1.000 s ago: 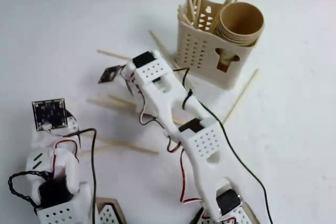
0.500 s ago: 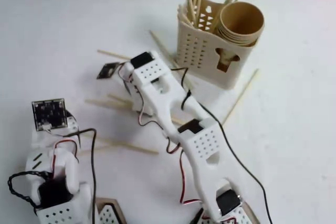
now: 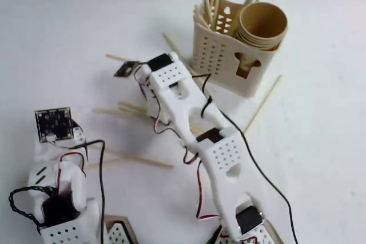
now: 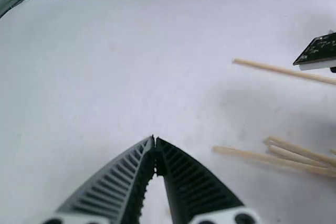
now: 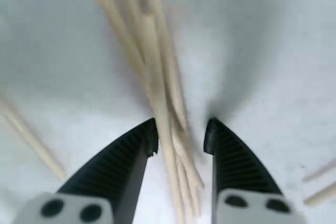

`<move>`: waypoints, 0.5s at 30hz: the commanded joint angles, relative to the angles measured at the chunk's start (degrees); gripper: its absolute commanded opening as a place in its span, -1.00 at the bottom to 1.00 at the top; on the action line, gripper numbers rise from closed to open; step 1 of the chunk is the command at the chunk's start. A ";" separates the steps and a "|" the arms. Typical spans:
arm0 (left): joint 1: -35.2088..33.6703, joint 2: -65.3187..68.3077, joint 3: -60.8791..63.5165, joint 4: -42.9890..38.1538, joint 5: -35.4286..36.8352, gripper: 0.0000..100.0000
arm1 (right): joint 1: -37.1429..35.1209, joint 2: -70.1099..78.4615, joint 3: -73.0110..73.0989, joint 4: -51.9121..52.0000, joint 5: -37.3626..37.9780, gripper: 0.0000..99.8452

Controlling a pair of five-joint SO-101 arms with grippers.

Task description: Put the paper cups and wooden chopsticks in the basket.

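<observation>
Right gripper [image 5: 181,132]: jaws part open, straddling a bundle of loose chopsticks [image 5: 149,45] lying mid-table [image 3: 63,27].
Left gripper [image 4: 155,141]: tips closed together, holding nothing, near the front-left corner.
Basket [image 3: 213,55], by the far edge, holds stacked paper cups [image 3: 264,22] and more chopsticks.

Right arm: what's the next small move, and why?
Probably close the right gripper. Its jaws stand open with the bundled chopsticks running between them, so a squeeze should catch several before a lift toward the basket.
</observation>
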 commanded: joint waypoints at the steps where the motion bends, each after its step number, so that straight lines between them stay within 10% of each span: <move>1: -0.22 -0.66 -0.44 -0.26 0.09 -0.95 | -4.09 -2.42 -1.41 2.42 1.67 -0.71; 15: -0.22 -0.66 -0.44 -0.26 0.09 -0.95 | -2.59 -1.71 -1.41 -1.19 2.37 -0.85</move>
